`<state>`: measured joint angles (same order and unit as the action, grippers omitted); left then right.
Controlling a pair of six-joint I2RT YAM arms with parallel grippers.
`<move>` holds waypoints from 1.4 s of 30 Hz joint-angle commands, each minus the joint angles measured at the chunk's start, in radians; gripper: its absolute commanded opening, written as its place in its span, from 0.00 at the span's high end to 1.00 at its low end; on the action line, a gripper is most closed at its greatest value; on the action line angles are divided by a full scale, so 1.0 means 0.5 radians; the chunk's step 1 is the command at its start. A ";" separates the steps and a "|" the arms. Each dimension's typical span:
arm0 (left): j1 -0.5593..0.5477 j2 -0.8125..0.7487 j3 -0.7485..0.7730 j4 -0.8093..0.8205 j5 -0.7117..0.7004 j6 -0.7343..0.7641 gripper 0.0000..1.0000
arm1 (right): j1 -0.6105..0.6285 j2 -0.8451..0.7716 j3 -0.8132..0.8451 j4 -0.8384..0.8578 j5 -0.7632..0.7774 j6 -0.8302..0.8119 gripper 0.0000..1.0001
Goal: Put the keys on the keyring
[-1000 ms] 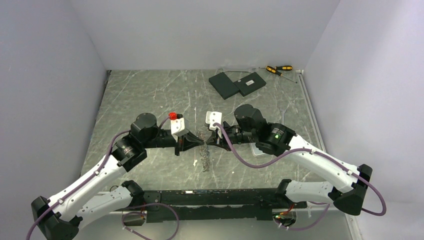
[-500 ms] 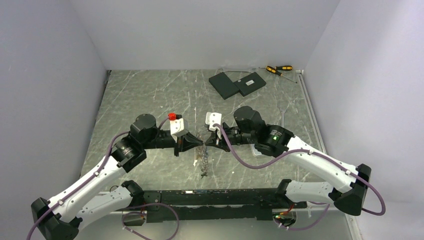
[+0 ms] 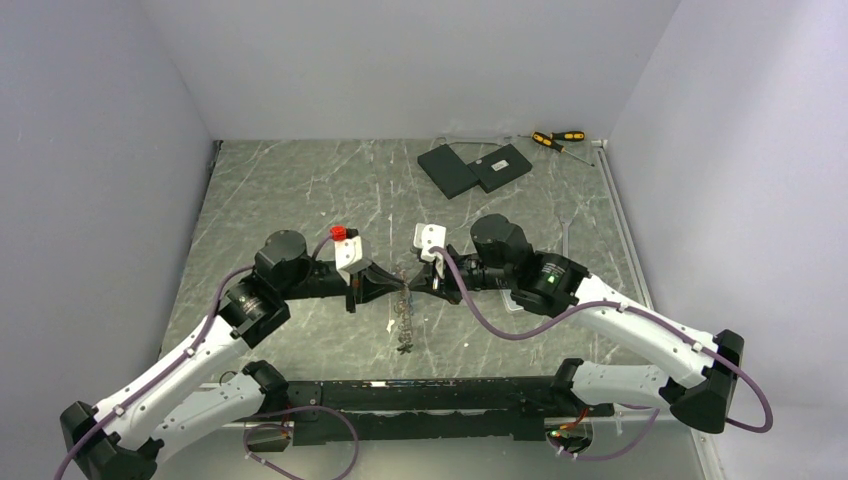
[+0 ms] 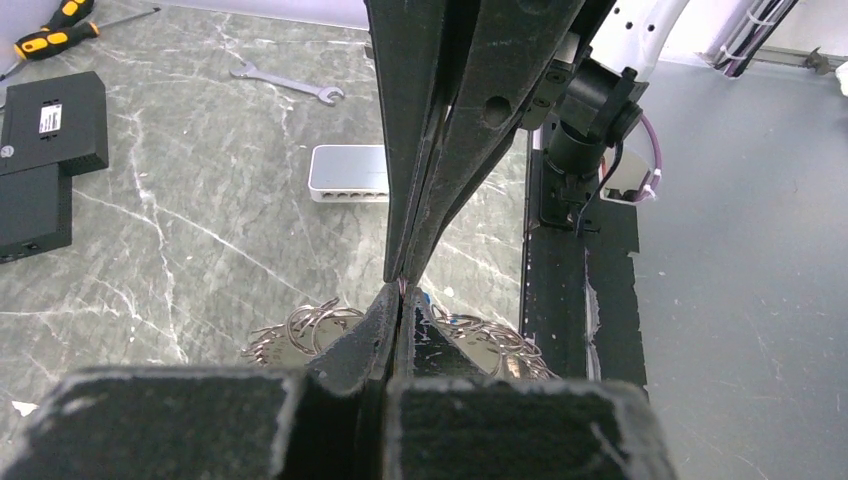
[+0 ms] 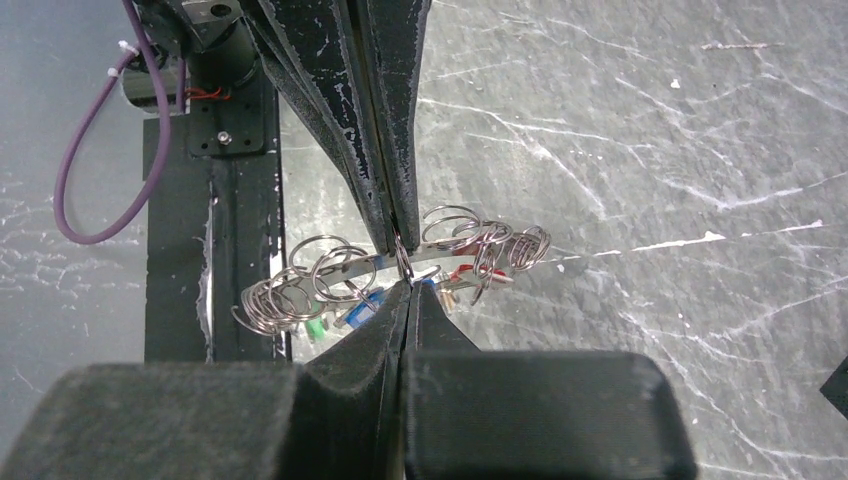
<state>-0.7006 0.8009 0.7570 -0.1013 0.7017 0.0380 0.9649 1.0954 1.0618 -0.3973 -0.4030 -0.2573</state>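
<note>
Above the middle of the bench [image 3: 280, 190], the left pincer [image 3: 393, 291] is closed, its tips pinching the thin wire of the keyring [image 3: 404, 322]. The keyring hangs between both arms in a tangle of loops, with green, blue and red keys [image 5: 362, 312] bunched on it. The right pincer [image 3: 414, 288] is closed too, tip to tip with the left on that wire. Black boxes [image 3: 475, 168] and screwdrivers [image 3: 556, 139] lie by the far right corner
</note>
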 commanded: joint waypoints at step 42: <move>0.113 -0.144 -0.027 0.418 -0.010 -0.163 1.00 | -0.005 -0.198 -0.082 0.137 0.101 0.001 0.58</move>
<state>-0.6491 0.7307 0.7216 0.0204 0.6601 -0.0307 0.9646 1.0538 1.0161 -0.3733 -0.3889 -0.2398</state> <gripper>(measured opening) 0.013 0.414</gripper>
